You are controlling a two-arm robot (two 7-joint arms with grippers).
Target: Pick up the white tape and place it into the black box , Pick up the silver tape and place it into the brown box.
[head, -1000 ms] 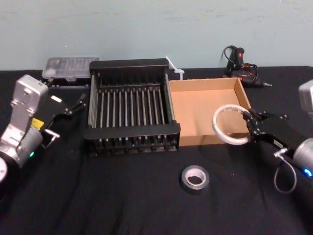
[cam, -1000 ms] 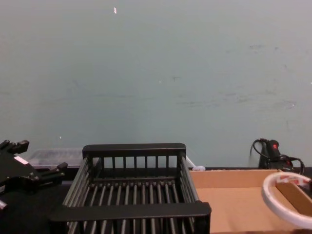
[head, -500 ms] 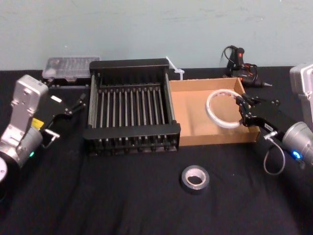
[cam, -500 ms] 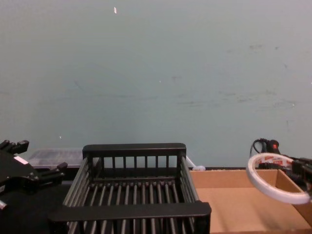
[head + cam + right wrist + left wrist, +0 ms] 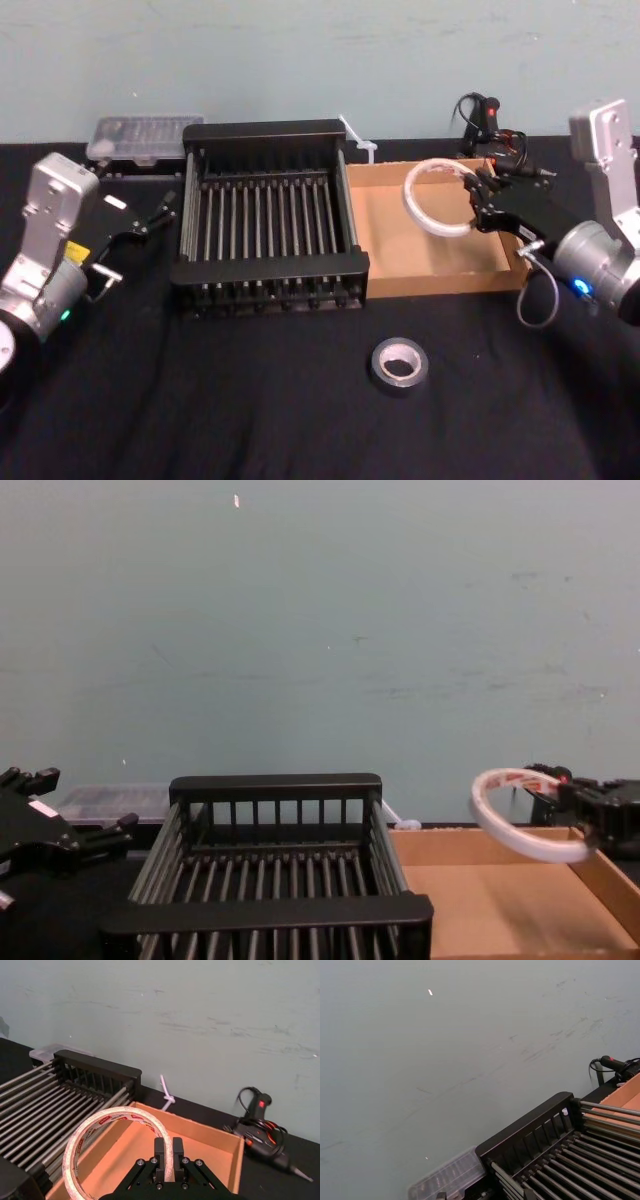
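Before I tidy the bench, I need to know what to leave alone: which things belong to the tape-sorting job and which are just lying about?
Job:
white tape, held by the right gripper above the brown box
black box
silver tape, on the table

Lying about:
clear plastic case
glue gun
white zip tie

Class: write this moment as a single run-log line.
right gripper: shut on white tape, raised above brown box | left gripper: open, idle left of black box | silver tape: on table
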